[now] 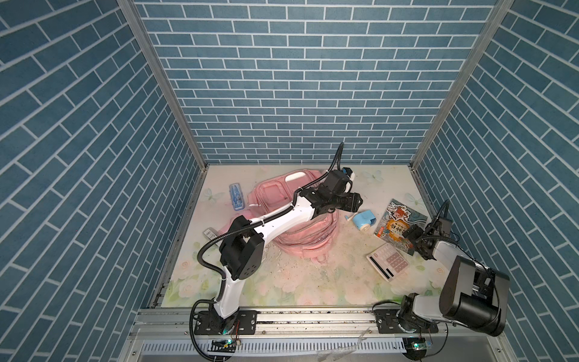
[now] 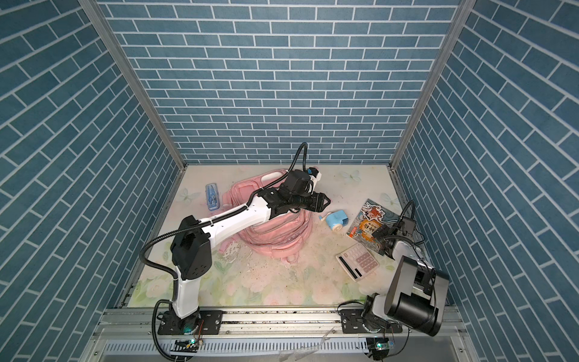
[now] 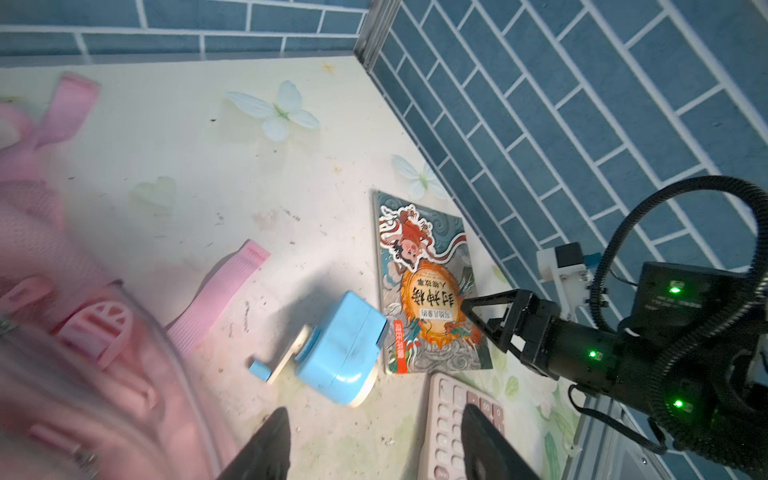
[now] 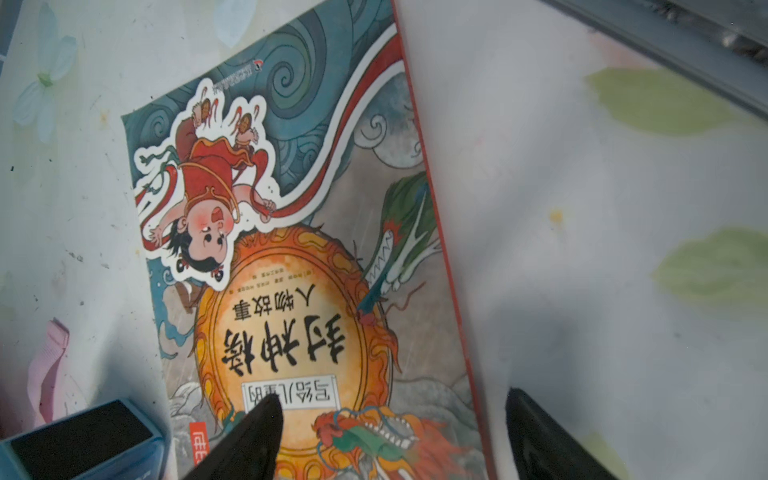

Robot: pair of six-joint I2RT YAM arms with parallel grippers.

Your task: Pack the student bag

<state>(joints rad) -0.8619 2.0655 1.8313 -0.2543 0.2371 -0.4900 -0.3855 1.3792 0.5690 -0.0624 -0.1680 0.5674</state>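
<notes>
The bag [image 1: 310,239] is shown in both top views lying flat mid-table [image 1: 282,291], toward the back wall, partly covered by the left arm. The left gripper [image 1: 356,201] is held past the bag's right edge. Its state is resolved only in the left wrist view, where the fingers [image 3: 278,424] are seen apart with nothing between them, above a blue sharpener [image 3: 340,349] and a calculator [image 3: 449,415].

The right gripper [image 3: 482,320] is also caught there, over the near end of a book [image 3: 424,282]. In the right wrist view its jaws are spread wide and empty, one finger [image 4: 266,415] over the cover [image 4: 291,249] and the other past the red spine. Contact cannot be determined.

A blue case [image 2: 212,197], left of the bag, appears only in the top views
</notes>
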